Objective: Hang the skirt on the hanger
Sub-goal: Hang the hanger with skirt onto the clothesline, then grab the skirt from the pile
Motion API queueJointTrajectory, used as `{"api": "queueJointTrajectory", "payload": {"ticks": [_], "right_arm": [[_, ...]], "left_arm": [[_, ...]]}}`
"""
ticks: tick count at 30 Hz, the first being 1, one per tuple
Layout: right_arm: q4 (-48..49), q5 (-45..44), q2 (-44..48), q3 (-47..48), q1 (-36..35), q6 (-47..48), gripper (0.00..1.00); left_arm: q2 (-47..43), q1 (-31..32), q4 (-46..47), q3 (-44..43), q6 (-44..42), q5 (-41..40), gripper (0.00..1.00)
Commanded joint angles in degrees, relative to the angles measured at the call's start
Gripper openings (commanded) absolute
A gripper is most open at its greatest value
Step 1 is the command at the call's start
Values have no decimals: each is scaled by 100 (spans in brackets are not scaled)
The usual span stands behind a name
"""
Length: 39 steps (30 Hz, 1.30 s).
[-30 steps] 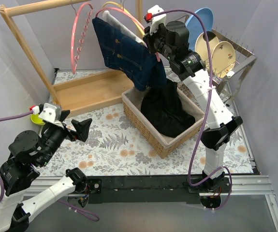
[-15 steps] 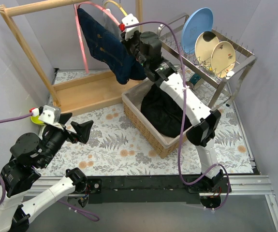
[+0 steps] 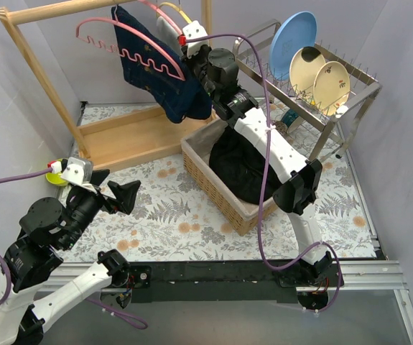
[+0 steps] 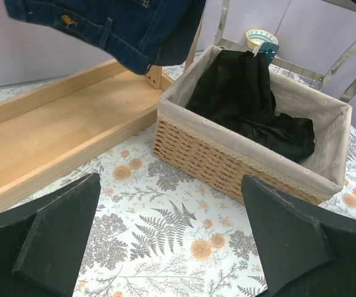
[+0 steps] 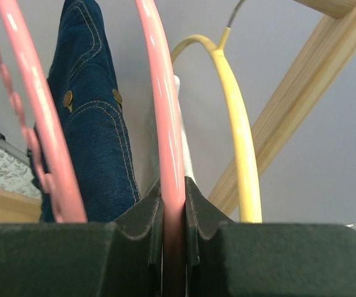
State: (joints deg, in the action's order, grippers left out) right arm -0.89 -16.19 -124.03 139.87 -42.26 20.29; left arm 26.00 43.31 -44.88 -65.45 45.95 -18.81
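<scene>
- Skirt (image 3: 159,75) of blue denim is being carried draped on the pink hanger (image 3: 140,52) at 12 o'clock, beneath the wooden rail (image 3: 55,10).
- Right gripper (image 5: 173,204) is being held high on an outstretched arm, jaws pinching the pink hanger.
- Left gripper (image 3: 114,188) is being held high at 8 o'clock, jaws spread wide on nothing.

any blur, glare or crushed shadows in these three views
Top external: evenly lit, sharp, no glare or hard shadows around the basket. Left wrist: basket weave crisp, left end effector almost featureless black. Right wrist: pink hanger very close and slightly soft, denim skirt beyond it readable, stitching and buttons clear.
</scene>
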Motion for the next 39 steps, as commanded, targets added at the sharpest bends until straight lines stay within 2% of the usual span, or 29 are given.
{"api": "queueJointTrajectory", "payload": {"ticks": [1,14,17,18,20,21,26,30,35,39], "right_arm": [[1600,-210,98,234,183,-52,1],[1469,493,27,-355,236,71,1],[1154,642,246,-408,236,27,16],[1021,739,317,-426,236,27,29],[610,1089,632,-496,236,62,41],[442,1222,756,-514,236,97,52],[-903,2345,1782,-689,236,290,71],[-1625,2980,2706,-1303,236,554,92],[-2292,3401,4156,-3024,236,1088,94],[-2645,3456,5185,-4763,341,1477,94]], "left_arm": [[89,11,76,-47,45,52,98],[2,11,120,111,230,167,98],[10,20,173,173,230,211,98],[10,11,225,199,230,220,98],[89,11,261,234,221,228,98],[116,20,330,261,221,228,98],[519,20,559,436,186,71,98],[1003,20,857,577,168,-184,98],[1504,11,1254,902,2,-500,98],[1312,11,1534,1332,-130,-773,98]]}}
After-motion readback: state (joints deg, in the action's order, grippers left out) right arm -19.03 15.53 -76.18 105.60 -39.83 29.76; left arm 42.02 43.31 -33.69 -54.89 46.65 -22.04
